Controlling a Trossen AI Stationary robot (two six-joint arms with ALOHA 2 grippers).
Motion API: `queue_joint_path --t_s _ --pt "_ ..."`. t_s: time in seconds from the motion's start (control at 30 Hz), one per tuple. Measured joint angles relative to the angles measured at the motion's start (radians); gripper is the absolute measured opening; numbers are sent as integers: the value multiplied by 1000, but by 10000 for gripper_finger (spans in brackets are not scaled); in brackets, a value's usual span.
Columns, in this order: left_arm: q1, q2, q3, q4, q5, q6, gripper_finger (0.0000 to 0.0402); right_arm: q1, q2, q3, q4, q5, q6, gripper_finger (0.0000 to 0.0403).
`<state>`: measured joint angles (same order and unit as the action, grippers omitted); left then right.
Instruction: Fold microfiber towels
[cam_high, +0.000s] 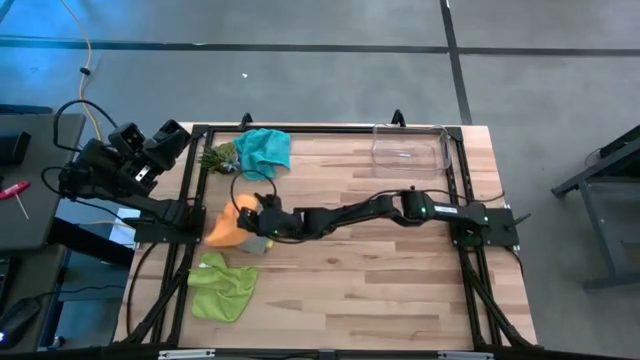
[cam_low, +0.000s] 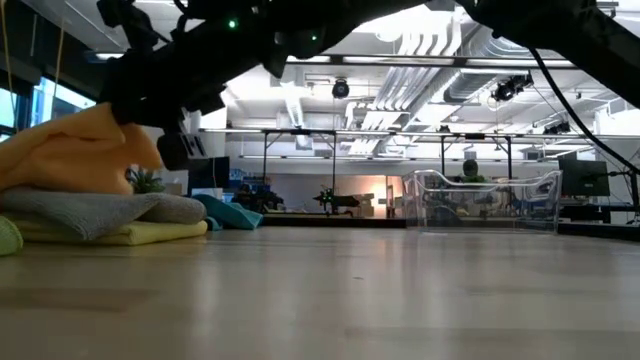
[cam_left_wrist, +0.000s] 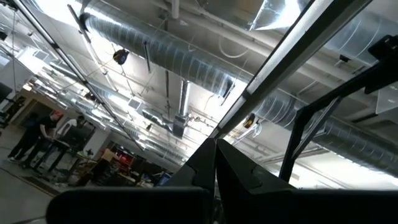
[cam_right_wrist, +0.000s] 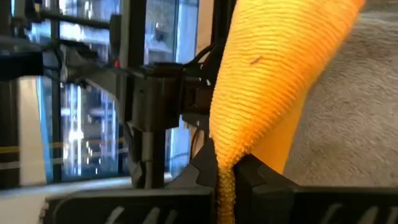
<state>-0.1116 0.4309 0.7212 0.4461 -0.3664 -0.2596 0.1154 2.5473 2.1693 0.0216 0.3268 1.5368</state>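
A: Where is the orange towel (cam_high: 222, 228)?
B: Near the table's left edge, lifted and bunched on top of a small stack. In the low view it lies over the grey towel (cam_low: 95, 209), which rests on the yellow towel (cam_low: 150, 234).

A: What has hold of it?
B: The right gripper (cam_high: 262, 213). Its arm reaches across the wooden table (cam_high: 400, 290) from the right side, and the right wrist view shows the two dark fingers (cam_right_wrist: 245, 171) pinched together on a narrow edge of the orange cloth, which rises away from them with grey cloth beside it.

A: And the other towels?
B: The lime green towel (cam_high: 222, 287) lies crumpled near the front left corner, apart from the stack. The teal towel (cam_high: 264, 150) sits bunched at the back left, just beside a small green spiky plant (cam_high: 219, 157).

A: The left gripper (cam_high: 166, 138)?
B: Folded back off the table's left rear corner, pointing up at the ceiling ducts, fingers (cam_left_wrist: 239, 168) pressed together on nothing.

A: Anything else?
B: A clear plastic bin (cam_high: 410, 148) at the back right edge.
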Motion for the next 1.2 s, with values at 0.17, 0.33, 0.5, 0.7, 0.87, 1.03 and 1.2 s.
queue_joint_path --t_s 0.17,0.33,0.5,0.7,0.87,1.03,1.2 --pt "0 0 0 -4 0 -4 3 -1 -17 40 -165 21 -29 0" --pt "0 0 0 -4 -1 -26 3 5 -82 58 -459 65 -11 0" --pt "0 4 0 -4 -3 -26 3 16 -87 57 -506 -12 11 0" --pt "0 5 0 -3 -3 -26 3 21 -77 55 -535 7 16 1" --pt "0 5 0 -3 -3 -26 3 2 -77 55 -548 -26 12 25" --pt "0 5 0 -3 -2 -26 3 2 -77 55 -564 -30 -8 90" --pt "0 5 0 -3 -1 -26 3 -18 -84 55 -567 -107 -143 173"
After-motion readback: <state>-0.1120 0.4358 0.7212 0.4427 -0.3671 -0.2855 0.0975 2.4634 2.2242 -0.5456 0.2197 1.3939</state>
